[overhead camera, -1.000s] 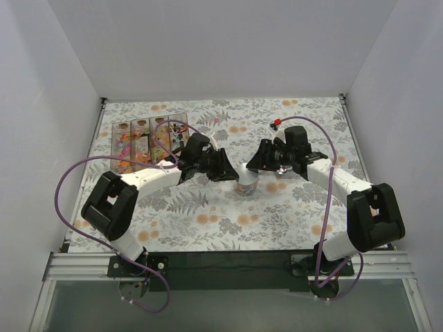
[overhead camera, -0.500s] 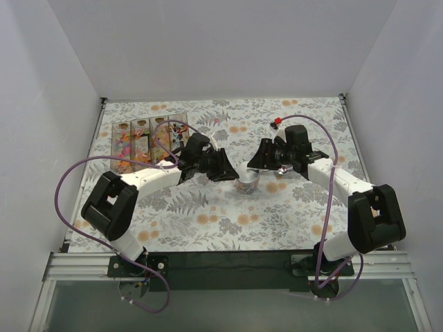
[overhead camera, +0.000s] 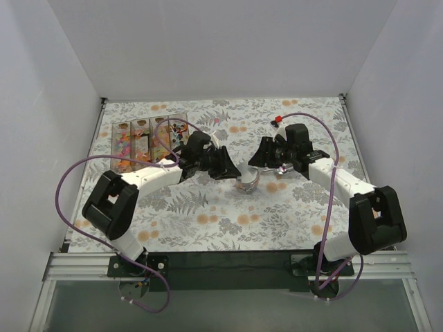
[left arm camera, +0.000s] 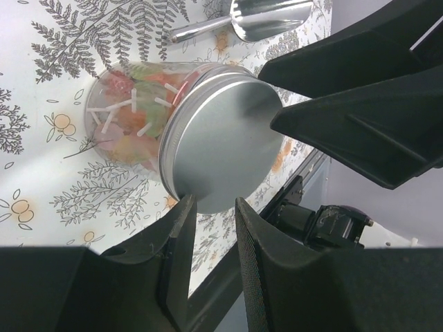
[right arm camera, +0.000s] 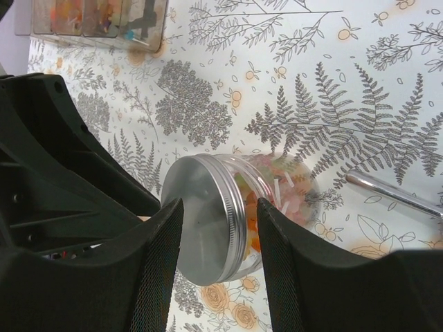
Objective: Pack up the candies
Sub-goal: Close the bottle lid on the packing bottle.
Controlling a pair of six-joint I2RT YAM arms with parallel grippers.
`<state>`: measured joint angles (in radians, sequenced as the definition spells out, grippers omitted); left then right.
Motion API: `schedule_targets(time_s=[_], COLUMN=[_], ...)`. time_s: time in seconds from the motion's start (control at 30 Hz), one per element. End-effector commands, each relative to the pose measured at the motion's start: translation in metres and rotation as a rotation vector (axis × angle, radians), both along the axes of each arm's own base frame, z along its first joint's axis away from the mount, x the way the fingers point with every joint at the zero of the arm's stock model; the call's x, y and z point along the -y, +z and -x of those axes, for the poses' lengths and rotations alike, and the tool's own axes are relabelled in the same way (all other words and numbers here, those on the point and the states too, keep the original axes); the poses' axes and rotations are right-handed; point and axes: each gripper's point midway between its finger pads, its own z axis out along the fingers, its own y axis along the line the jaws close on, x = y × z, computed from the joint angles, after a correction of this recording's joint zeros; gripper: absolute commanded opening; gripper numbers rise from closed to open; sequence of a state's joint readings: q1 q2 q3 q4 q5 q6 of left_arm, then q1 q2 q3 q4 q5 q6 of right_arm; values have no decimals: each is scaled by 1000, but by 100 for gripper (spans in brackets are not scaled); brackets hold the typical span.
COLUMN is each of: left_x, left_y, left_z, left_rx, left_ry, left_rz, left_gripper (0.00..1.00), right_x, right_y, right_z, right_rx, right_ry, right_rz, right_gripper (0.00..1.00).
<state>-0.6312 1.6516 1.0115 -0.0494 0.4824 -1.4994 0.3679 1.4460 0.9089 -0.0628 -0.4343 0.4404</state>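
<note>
Presently the candies [left arm camera: 138, 104] sit inside the lidded jar [left arm camera: 114, 142], standing upright on the surface [left arm camera: 41, 62]. The left claw [left arm camera: 214, 202] is narrowly spread around the lid's rim; the right claw [right arm camera: 219, 203] straddles the lid [right arm camera: 201, 232], and I cannot tell whether it grips. Risk: a loose hold lets the jar tip toward the scoop [left arm camera: 266, 17].

The left fingers [overhead camera: 225, 167] and right fingers [overhead camera: 257, 159] flank the jar [overhead camera: 248, 182].
</note>
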Motion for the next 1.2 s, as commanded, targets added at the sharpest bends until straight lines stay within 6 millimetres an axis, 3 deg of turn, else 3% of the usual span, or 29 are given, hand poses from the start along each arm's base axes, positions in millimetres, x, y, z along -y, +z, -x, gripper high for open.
schedule_targets(time_s=[0.0, 0.37, 0.9, 1.17], left_x=[9, 12, 16, 18], left_y=[13, 13, 17, 19], left_z=[-3, -4, -6, -6], left_rx=[22, 24, 30, 34], left_ry=[-18, -23, -27, -27], left_rz=[28, 28, 34, 37], left_gripper=[28, 28, 28, 28], right_x=[1, 7, 21, 26], right_y=[25, 21, -12, -15], right_z=[-8, -10, 5, 5], right_rx=[85, 94, 28, 17], right_ry=[-15, -32, -49, -54], right_rz=[2, 38, 76, 75], right_gripper=[54, 53, 49, 47])
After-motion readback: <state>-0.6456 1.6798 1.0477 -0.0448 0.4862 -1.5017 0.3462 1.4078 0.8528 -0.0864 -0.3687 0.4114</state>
